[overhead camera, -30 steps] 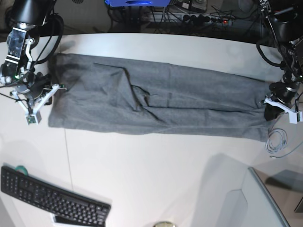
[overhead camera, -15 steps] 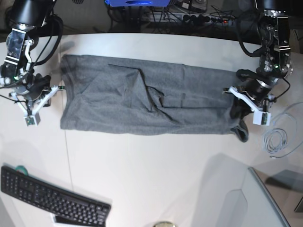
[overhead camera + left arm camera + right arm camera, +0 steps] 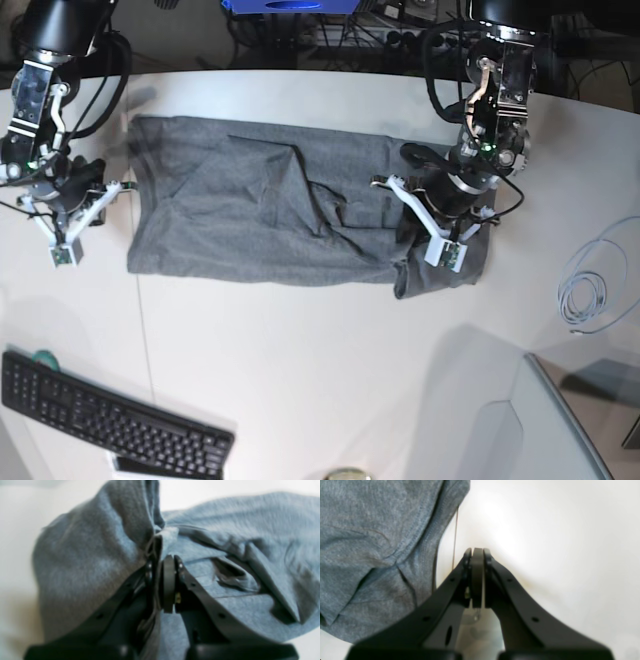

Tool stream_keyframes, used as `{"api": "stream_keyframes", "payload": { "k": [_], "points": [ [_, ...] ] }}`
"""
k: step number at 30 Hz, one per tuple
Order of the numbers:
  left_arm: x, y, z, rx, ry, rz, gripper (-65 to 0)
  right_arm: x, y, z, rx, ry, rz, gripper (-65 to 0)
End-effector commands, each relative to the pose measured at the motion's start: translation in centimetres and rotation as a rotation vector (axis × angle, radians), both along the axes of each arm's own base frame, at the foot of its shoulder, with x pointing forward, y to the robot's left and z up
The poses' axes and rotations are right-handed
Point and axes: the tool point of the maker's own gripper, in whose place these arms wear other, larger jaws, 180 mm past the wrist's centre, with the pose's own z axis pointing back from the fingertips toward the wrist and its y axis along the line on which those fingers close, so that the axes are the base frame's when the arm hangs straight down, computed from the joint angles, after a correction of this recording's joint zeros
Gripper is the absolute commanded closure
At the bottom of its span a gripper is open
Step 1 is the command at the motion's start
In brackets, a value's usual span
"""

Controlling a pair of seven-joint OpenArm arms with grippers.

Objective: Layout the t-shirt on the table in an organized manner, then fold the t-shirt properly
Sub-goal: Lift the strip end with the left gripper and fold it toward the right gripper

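Left gripper (image 3: 161,562) pinched the shirt (image 3: 260,210) end, folding it inward.
Right gripper (image 3: 477,552), closed and empty, sat beside the table's (image 3: 320,380) left edge.

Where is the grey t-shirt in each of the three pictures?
Base view: the t-shirt lies across the upper middle of the white table.
Left wrist view: it fills most of the picture, pinched in the left gripper.
Right wrist view: it covers the left side, beside the shut right gripper.
Shared landmark: the white table.
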Motion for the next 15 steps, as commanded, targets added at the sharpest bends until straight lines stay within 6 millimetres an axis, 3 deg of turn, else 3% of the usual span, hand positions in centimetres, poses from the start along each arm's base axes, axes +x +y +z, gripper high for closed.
{"api": "stream_keyframes", "payload": {
  "k": [1, 8, 15],
  "points": [
    [0.8, -0.7, 1.1, -0.015, -0.045, -0.02, 0.0, 1.2, -0.4, 1.3, -0.004, -0.054, -0.004, -0.8],
    [0.4, -2.8, -0.3, -0.022, -0.002, -0.075, 0.0, 1.2, -0.3, 1.3, -0.001, -0.054, -0.004, -0.8],
    [0.3, -3.1, -1.0, -0.033, 0.018, -0.076, 0.0, 1.2, -0.2, 1.3, 0.0, -0.054, -0.004, -0.8]
  ]
}}
